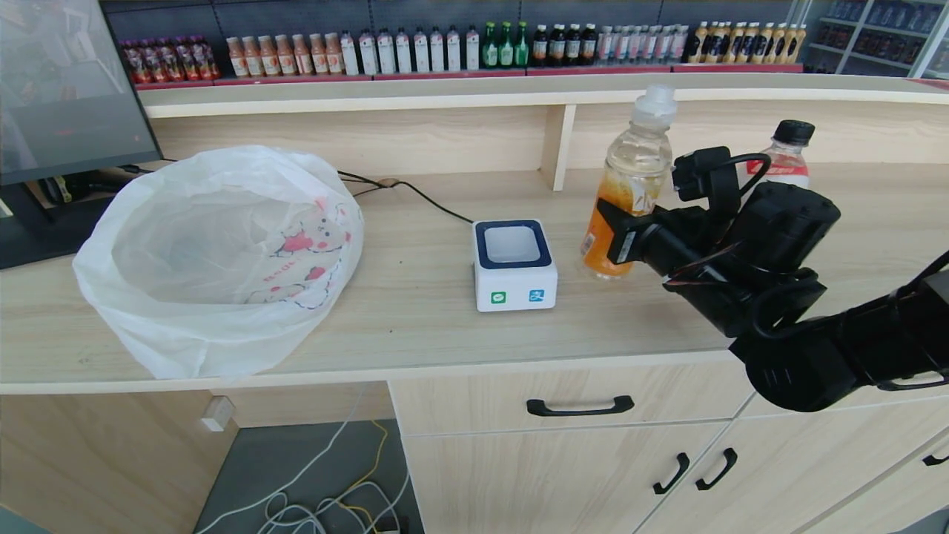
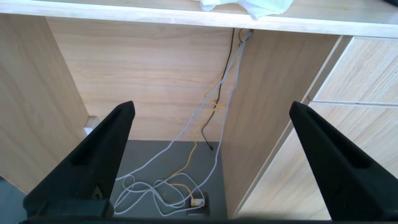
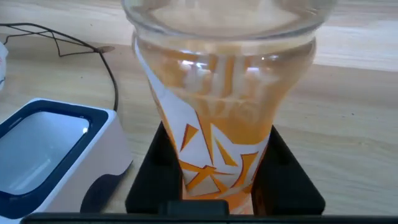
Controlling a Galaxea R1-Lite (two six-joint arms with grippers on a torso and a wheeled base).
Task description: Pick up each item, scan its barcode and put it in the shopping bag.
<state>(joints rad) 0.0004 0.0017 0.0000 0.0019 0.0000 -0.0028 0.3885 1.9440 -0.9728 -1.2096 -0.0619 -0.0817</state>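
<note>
The orange-label bottle (image 1: 630,193) is being held low on its body by the right gripper (image 1: 619,237), whose fingers (image 3: 152,180) are being pressed against both sides of the label. It is leaning a little just to the right of the scanner (image 1: 514,263), its base at or barely above the counter (image 1: 415,319); which of the two cannot be told. The left gripper (image 2: 211,109) is being held below the counter edge, spread wide and empty, above loose cables (image 2: 186,177). For the scan to be done well, the bottle is probably best lifted clear, carried across and turned so that the barcode faces the scanner's glass window; where the barcode sits is too small to tell. Because the grip is low and the bottle tall, tipping is being risked, so slow wrist turns are advised. A black-capped bottle (image 1: 789,152) is standing just behind the arm and should be cleared. The shopping bag (image 1: 111,297) is lying open well to the left, beyond the scanner.
</note>
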